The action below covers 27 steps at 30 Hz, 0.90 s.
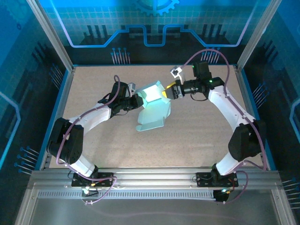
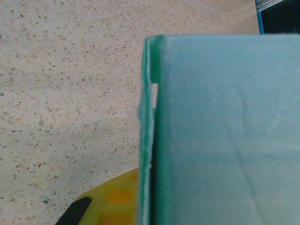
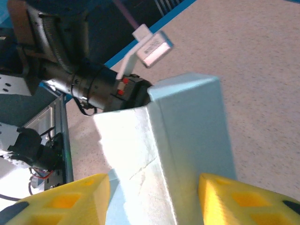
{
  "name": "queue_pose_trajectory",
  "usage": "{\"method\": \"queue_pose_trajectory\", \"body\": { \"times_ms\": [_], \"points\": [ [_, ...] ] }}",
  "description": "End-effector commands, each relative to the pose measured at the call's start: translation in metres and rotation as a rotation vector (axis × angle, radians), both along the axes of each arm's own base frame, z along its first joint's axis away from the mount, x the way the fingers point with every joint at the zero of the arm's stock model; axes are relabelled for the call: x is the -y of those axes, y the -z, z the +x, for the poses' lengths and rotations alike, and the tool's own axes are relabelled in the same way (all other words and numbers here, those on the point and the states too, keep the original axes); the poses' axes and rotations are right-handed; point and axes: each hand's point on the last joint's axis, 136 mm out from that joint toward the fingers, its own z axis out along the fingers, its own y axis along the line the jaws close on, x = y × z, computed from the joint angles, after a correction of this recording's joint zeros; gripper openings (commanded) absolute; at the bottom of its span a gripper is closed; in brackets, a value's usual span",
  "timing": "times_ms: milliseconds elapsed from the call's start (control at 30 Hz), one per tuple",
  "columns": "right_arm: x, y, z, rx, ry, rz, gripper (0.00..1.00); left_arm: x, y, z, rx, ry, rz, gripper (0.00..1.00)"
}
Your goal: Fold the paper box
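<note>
The paper box (image 1: 152,107), standing half-raised mid-table between the left gripper (image 1: 139,101) and the right gripper (image 1: 166,92), is blocking the centre, while bare table (image 1: 201,140) is lying open on the near side between both arms and along the far strip before the blue rim (image 1: 140,66).

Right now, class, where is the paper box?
In the top view, the paper box is near the table's middle, between the left gripper and the right gripper.
</note>
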Motion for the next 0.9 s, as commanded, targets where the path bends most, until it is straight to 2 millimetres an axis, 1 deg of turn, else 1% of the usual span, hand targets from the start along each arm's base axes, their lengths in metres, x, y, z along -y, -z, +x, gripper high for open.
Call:
{"method": "queue_pose_trajectory", "body": {
  "times_ms": [0, 100, 233, 367, 433, 567, 633, 700, 767, 867],
  "points": [
    [-0.015, -0.016, -0.012, 0.030, -0.078, 0.027, 0.51, 0.000, -0.013, 0.006, 0.030, 0.000, -0.020, 0.00],
    [-0.016, -0.015, -0.012, 0.031, -0.074, 0.021, 0.48, 0.001, -0.014, 0.007, 0.033, 0.003, -0.022, 0.00],
    [-0.018, -0.008, -0.012, 0.038, -0.063, -0.017, 0.47, 0.001, -0.016, 0.005, 0.032, 0.010, -0.017, 0.00],
    [-0.022, 0.004, -0.009, 0.062, -0.032, -0.097, 0.48, 0.001, -0.018, 0.005, 0.039, 0.010, -0.018, 0.00],
    [-0.022, 0.004, -0.007, 0.068, -0.013, -0.111, 0.47, 0.001, -0.018, 0.005, 0.041, 0.011, -0.019, 0.00],
    [-0.019, -0.009, -0.012, 0.102, 0.000, -0.096, 0.48, 0.000, -0.016, 0.004, 0.040, 0.011, -0.015, 0.00],
    [-0.013, -0.018, -0.016, 0.131, 0.017, -0.077, 0.48, -0.001, -0.015, 0.003, 0.035, 0.008, -0.013, 0.00],
    [-0.005, -0.028, -0.018, 0.153, 0.045, -0.056, 0.48, 0.000, -0.015, 0.001, 0.035, 0.011, -0.017, 0.00],
    [0.005, -0.033, -0.016, 0.163, 0.085, -0.037, 0.48, 0.001, -0.015, 0.001, 0.034, 0.013, -0.022, 0.00],
    [0.022, -0.035, -0.011, 0.159, 0.144, -0.020, 0.48, 0.002, -0.016, 0.001, 0.034, 0.020, -0.032, 0.00]
  ]
}}
